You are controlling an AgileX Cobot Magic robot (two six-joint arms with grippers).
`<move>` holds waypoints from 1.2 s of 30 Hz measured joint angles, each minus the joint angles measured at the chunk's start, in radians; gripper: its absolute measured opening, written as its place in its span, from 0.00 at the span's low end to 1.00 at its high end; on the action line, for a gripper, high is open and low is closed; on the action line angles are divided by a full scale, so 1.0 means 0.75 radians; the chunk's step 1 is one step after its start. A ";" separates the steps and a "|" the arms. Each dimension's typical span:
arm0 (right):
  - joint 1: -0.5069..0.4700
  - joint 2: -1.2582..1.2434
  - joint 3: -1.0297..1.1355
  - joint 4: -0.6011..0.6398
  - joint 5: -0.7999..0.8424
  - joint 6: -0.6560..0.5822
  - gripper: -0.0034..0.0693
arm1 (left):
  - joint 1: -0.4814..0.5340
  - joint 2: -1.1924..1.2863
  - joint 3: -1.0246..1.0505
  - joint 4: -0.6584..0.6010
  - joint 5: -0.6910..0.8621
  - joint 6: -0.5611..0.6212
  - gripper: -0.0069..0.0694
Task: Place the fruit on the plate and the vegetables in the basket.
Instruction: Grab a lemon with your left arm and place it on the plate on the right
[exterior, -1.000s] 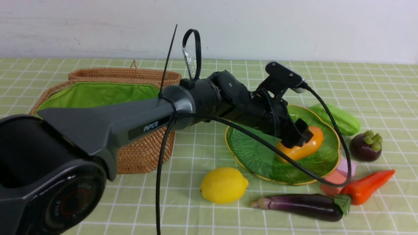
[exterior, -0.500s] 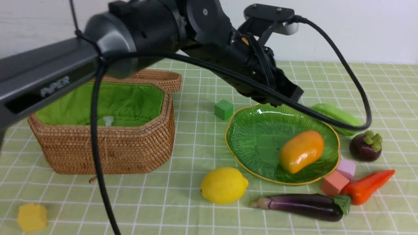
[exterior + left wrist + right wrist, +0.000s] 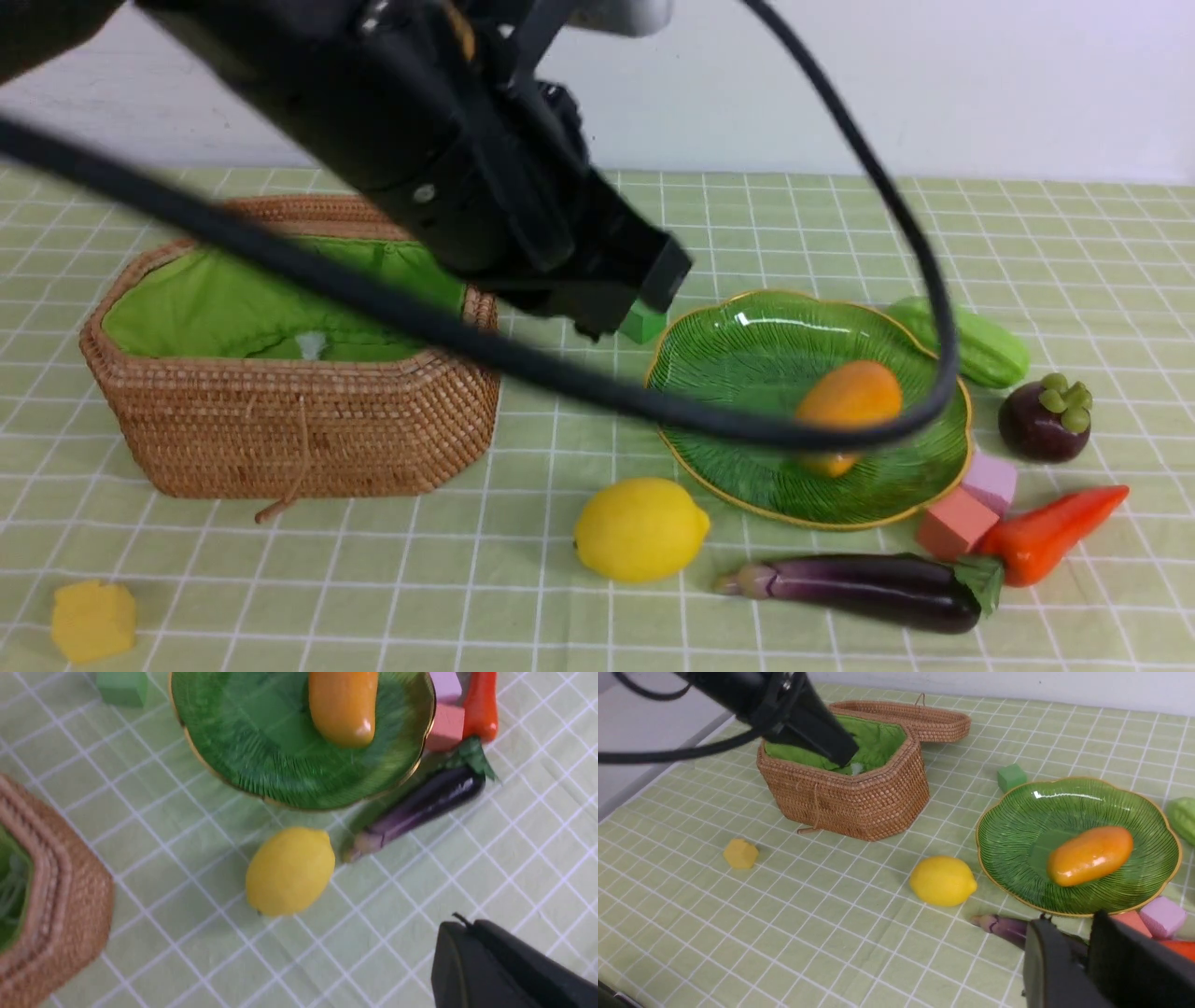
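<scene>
One of six pieces is in its place. The mango (image 3: 848, 401) lies on the plate (image 3: 738, 373), toward the side far from the basket (image 3: 299, 429); a black cable crosses in front of it in the front view. The other two fruits are on the worktop (image 3: 523, 597). The lemon (image 3: 640, 529) is just beside the plate's near rim, and the mangosteen (image 3: 1044, 420) stands just beside the rim on the side away from the basket.

No vegetable is in the basket, as far as the pictures show; I see only its green lining. The eggplant (image 3: 868, 590) lies near the plate's front rim, with the carrot (image 3: 1055, 532) at its leafy end. The gourd (image 3: 980, 345) lies against the plate's far rim. So five pieces are left to move, I think: two fruits and three vegetables.

The left hand (image 3: 635, 294) hangs in the air between the plate and the basket, blurred, with its fingers together and nothing in them. The right hand (image 3: 1085, 933) is held high above the table, outside the front view. Its fingers stand a little apart and hold nothing.

I cannot read any brand, label or other writing in these pictures; the arm's surfaces are too blurred or turned away.
</scene>
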 joint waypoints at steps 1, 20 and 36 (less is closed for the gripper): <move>0.000 0.000 0.000 0.000 0.003 -0.001 0.25 | 0.000 -0.050 0.091 0.009 -0.001 -0.002 0.07; 0.000 0.000 0.000 0.101 0.049 -0.188 0.26 | -0.076 0.048 0.351 0.146 -0.185 0.216 0.08; 0.000 0.000 0.000 0.094 0.034 -0.220 0.27 | -0.119 0.496 0.238 0.300 -0.500 0.555 0.93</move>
